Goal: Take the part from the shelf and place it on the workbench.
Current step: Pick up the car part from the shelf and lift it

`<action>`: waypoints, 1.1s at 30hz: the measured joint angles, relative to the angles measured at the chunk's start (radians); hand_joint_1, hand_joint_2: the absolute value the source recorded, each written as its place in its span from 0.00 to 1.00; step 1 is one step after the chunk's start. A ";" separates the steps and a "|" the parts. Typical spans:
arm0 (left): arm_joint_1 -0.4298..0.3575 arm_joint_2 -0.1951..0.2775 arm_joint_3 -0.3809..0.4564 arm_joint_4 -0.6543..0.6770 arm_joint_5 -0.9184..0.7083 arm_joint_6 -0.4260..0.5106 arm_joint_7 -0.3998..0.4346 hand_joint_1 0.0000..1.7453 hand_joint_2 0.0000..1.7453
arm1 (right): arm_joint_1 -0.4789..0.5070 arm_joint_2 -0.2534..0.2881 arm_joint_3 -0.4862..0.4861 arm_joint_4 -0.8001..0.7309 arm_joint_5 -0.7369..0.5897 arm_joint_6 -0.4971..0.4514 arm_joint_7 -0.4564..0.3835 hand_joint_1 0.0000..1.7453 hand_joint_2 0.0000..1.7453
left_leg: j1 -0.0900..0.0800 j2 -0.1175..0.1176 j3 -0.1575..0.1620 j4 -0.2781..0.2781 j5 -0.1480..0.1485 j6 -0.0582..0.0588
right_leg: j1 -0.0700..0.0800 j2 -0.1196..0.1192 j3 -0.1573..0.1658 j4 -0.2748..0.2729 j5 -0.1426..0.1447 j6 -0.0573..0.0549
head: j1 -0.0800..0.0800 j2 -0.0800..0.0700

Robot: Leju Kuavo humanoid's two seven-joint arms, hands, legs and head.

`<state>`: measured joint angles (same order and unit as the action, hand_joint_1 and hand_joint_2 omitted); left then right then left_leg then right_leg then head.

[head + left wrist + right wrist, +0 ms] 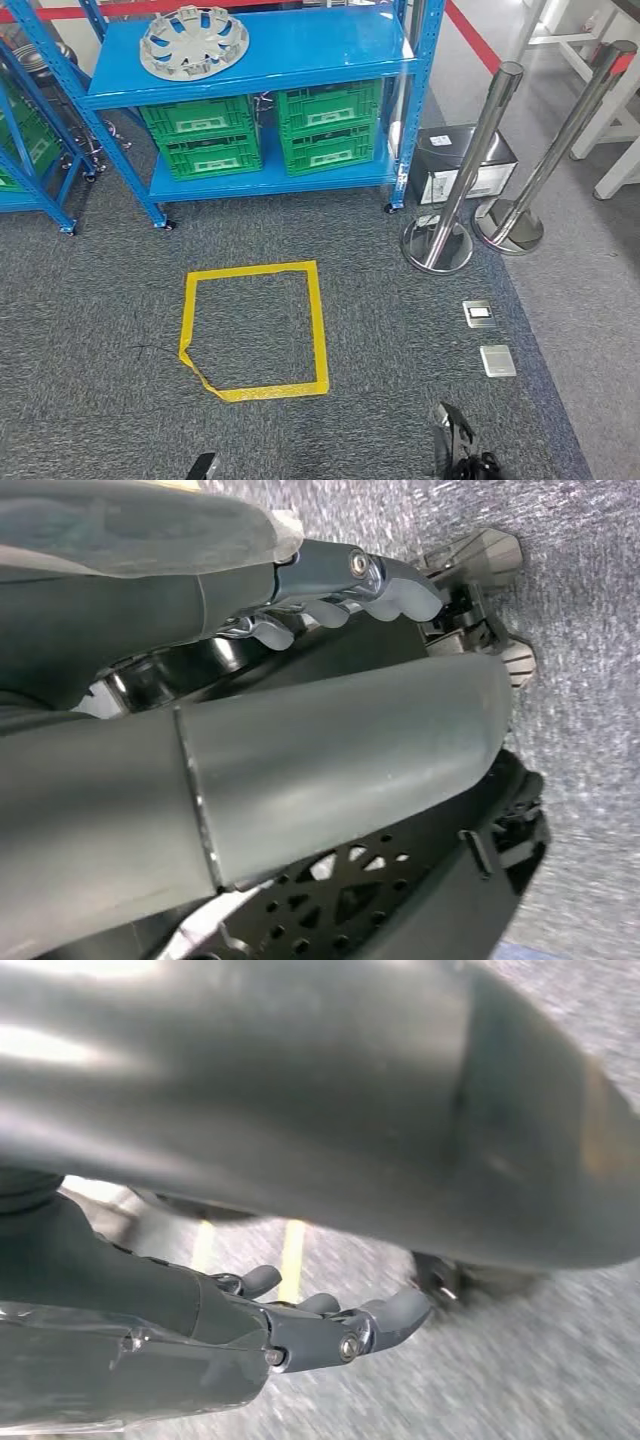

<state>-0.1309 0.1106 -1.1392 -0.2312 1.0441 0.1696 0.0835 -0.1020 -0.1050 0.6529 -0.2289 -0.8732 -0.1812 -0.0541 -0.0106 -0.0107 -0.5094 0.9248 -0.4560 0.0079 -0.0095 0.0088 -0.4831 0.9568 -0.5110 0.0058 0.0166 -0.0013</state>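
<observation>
The part, a silver-grey wheel cover (195,42), lies flat on the top blue board of the shelf (317,45) at the far side of the carpet. Both arms hang low, well short of the shelf. My left hand (202,466) peeks in at the bottom edge of the head view; in the left wrist view the left hand (340,590) has its fingers stretched out with nothing in them. My right hand (455,445) sits at the bottom right; close up, the right hand (332,1325) also holds nothing, its fingers extended over the carpet.
Four green crates (204,135) (328,125) stand on the shelf's lower board. A yellow tape square (256,330) marks the carpet in front. Two steel stanchions (441,240) (513,225) and a dark box (460,160) stand to the right. Another blue rack (30,150) is at the left.
</observation>
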 joint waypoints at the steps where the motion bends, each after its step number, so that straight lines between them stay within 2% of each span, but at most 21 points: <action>1: -0.002 0.000 -0.007 0.001 -0.001 -0.001 0.000 0.00 0.00 | -0.013 -0.009 0.002 0.001 0.000 -0.002 -0.010 0.00 0.00 | 0.000 0.000 0.000 0.000 0.000 0.000 | 0.000 0.000 0.000 0.000 0.000 0.000 | 0.000 0.000; 5: -0.017 0.003 -0.044 0.005 -0.010 -0.009 0.000 0.00 0.00 | -0.134 -0.071 0.015 0.003 0.000 -0.009 -0.060 0.00 0.00 | 0.000 0.001 0.000 0.002 0.002 0.001 | 0.000 0.001 0.000 0.000 0.002 0.000 | 0.001 0.000; 8: -0.027 0.004 -0.072 0.009 -0.017 -0.014 0.000 0.00 0.00 | -0.236 -0.118 0.025 0.003 0.000 -0.009 -0.066 0.00 0.00 | 0.000 0.001 0.001 0.004 0.003 0.002 | 0.000 0.000 0.000 0.000 0.003 0.001 | 0.001 0.000; 14: -0.039 0.006 -0.110 0.014 -0.030 -0.024 0.001 0.00 0.00 | -0.354 -0.177 0.036 -0.003 0.018 -0.020 -0.146 0.00 0.00 | -0.001 0.000 -0.002 0.004 0.004 0.001 | 0.000 -0.001 0.000 0.001 0.004 0.001 | 0.001 0.000; 21: -0.057 0.006 -0.143 0.019 -0.027 -0.029 0.021 0.00 0.00 | -0.626 -0.282 0.042 -0.085 0.123 -0.075 -0.125 0.00 0.00 | -0.002 0.001 -0.004 0.006 0.007 0.003 | 0.000 0.000 -0.003 0.002 0.006 0.000 | 0.002 0.000; 27: -0.057 0.003 -0.154 0.019 -0.019 -0.023 0.019 0.00 0.00 | -0.722 -0.320 0.033 -0.211 0.213 -0.112 -0.096 0.00 0.00 | -0.002 0.000 -0.005 0.006 0.008 0.003 | 0.000 -0.003 -0.004 0.003 0.007 0.000 | 0.001 0.000; 33: -0.060 0.001 -0.164 0.019 -0.040 -0.022 0.037 0.00 0.00 | -0.726 -0.333 0.004 -0.300 0.307 -0.109 -0.093 0.00 0.00 | -0.001 -0.001 -0.005 0.006 0.008 0.003 | 0.001 -0.003 -0.004 0.003 0.006 0.000 | 0.001 0.000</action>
<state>-0.1911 0.1114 -1.3028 -0.2121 1.0041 0.1476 0.1202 -0.8278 -0.4376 0.6574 -0.5294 -0.5663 -0.2907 -0.1471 -0.0119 -0.0113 -0.5142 0.9309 -0.4483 0.0107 -0.0088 0.0062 -0.4867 0.9594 -0.5045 0.0060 0.0180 -0.0014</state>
